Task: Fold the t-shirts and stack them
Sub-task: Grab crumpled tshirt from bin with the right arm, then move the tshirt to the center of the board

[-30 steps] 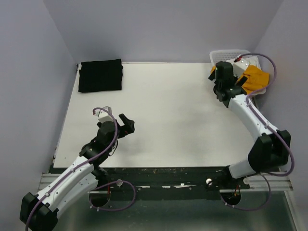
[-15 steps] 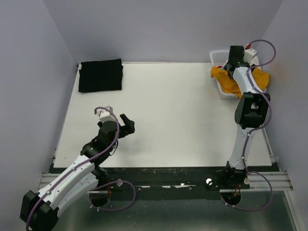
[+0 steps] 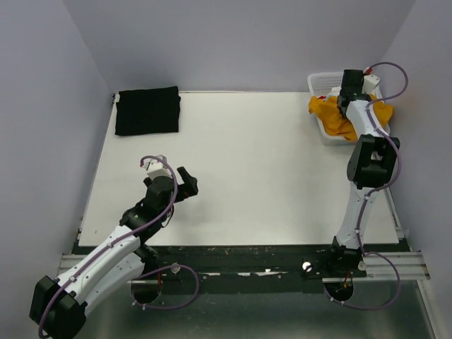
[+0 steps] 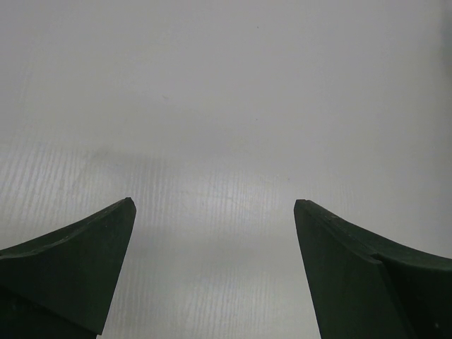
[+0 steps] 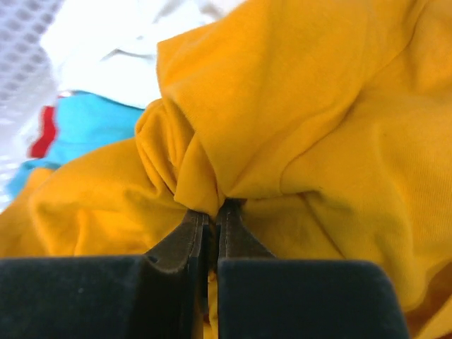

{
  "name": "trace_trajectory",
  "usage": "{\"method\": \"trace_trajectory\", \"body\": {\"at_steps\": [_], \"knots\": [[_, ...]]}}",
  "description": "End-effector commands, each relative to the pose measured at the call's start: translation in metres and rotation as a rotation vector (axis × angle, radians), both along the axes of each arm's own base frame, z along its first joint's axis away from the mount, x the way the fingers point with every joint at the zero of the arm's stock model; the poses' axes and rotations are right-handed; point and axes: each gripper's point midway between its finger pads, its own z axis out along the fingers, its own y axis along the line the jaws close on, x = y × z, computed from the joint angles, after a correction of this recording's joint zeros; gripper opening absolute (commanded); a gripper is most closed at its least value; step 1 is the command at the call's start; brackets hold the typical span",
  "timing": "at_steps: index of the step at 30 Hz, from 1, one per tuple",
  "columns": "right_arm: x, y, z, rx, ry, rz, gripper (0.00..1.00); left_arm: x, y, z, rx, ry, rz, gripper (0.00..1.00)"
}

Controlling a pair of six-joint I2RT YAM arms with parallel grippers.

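Note:
A mustard-orange t-shirt lies bunched in the white basket at the table's far right corner. My right gripper reaches down into the basket and is shut on a pinched fold of that shirt. Under it the right wrist view shows white cloth, teal cloth and a strip of red cloth. A folded black t-shirt lies flat at the far left corner. My left gripper hovers open over bare table at the near left, holding nothing.
The white table top runs between the black shirt and the basket. Purple-grey walls close in on the left, back and right. The right arm stands steeply along the table's right edge.
The right gripper swung from beside the basket to over it, went down onto the mustard-orange shirt and shut on a fold. The left arm barely moved.

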Motion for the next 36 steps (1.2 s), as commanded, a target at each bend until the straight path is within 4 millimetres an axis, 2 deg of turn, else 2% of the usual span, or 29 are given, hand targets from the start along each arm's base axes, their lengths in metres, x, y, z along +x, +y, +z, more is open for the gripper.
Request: {"method": "trace_trajectory", "body": {"at_steps": [1,3,6,10,12,14,17,19,21,22,24,26,27,28,29,30,32,34,36], "knots": [[0.021,0.037,0.128,0.069,-0.301,0.246,0.01,0.006,0.0,0.021,-0.02,-0.055,0.012,0.99],[0.012,0.062,0.177,0.094,-0.397,0.363,0.01,0.005,-0.002,0.022,-0.03,-0.058,0.004,0.99],[-0.014,0.106,0.249,0.09,-0.526,0.537,0.01,0.003,-0.006,0.025,-0.054,-0.067,-0.017,0.99],[-0.059,0.175,0.317,0.137,-0.667,0.795,0.01,-0.001,-0.01,0.03,-0.089,-0.08,-0.043,0.99],[-0.085,0.218,0.341,0.183,-0.714,0.946,0.01,-0.004,-0.012,0.032,-0.105,-0.087,-0.055,0.98],[-0.111,0.259,0.356,0.228,-0.735,1.083,0.01,-0.006,-0.012,0.033,-0.12,-0.093,-0.057,0.98],[-0.152,0.325,0.357,0.347,-0.696,1.339,0.01,-0.01,-0.011,0.038,-0.147,-0.104,-0.058,0.99],[-0.178,0.358,0.354,0.411,-0.67,1.505,0.01,-0.013,-0.009,0.04,-0.164,-0.101,-0.047,0.99],[-0.195,0.377,0.345,0.434,-0.654,1.631,0.01,-0.017,-0.004,0.043,-0.177,-0.091,-0.023,0.99],[-0.198,0.379,0.335,0.435,-0.627,1.651,0.02,-0.02,0.001,0.042,-0.178,-0.081,-0.004,0.99],[-0.192,0.371,0.295,0.415,-0.519,1.592,0.13,-0.026,0.012,0.041,-0.184,-0.059,0.05,0.99],[-0.171,0.345,0.237,0.384,-0.413,1.367,0.41,-0.031,0.025,0.04,-0.183,-0.043,0.114,0.99],[-0.159,0.322,0.201,0.35,-0.362,1.197,0.55,-0.032,0.03,0.04,-0.187,-0.038,0.145,0.99],[-0.152,0.302,0.175,0.326,-0.338,1.054,0.62,-0.035,0.034,0.038,-0.191,-0.032,0.163,0.98],[-0.149,0.274,0.14,0.276,-0.286,0.893,0.69,-0.036,0.036,0.038,-0.196,-0.03,0.173,0.99],[-0.151,0.254,0.116,0.238,-0.246,0.786,0.77,-0.038,0.036,0.038,-0.203,-0.029,0.171,0.99],[-0.162,0.226,0.087,0.185,-0.19,0.637,0.98,-0.04,0.033,0.036,-0.214,-0.017,0.155,0.98],[-0.176,0.216,0.071,0.191,-0.163,0.586,1.0,-0.042,0.03,0.031,-0.217,-0.001,0.139,0.98],[-0.191,0.218,0.062,0.236,-0.167,0.582,1.0,-0.042,0.022,0.026,-0.211,0.02,0.101,0.99]]}}
